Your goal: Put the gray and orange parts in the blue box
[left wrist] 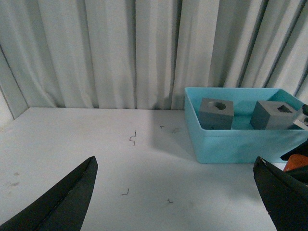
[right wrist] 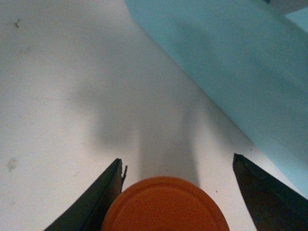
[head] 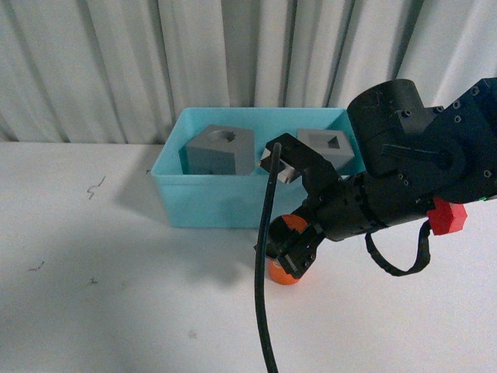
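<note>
On the white counter (head: 93, 311) the blue box (head: 210, 203) already holds the round-recess gray cube (head: 221, 151) at its 9 o'clock and the square-recess gray cube (head: 330, 146) at 3. The orange cylinder (head: 284, 276) stands outside, near the box's 6 o'clock. The right end effector (head: 293, 247) straddles it, jaws parted, not yet pinching; the left end effector (left wrist: 173, 207) gapes empty. The cylinder looks light, rigid and smooth, so I'd squeeze centred across its round wall

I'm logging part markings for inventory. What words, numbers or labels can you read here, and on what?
No text can be read in any view.
The small orange cylinder shows a plain top, no digits.
The matte gray cube with a round recess, the matte gray cube with a square recess and the light blue plastic tub show no markings.
</note>
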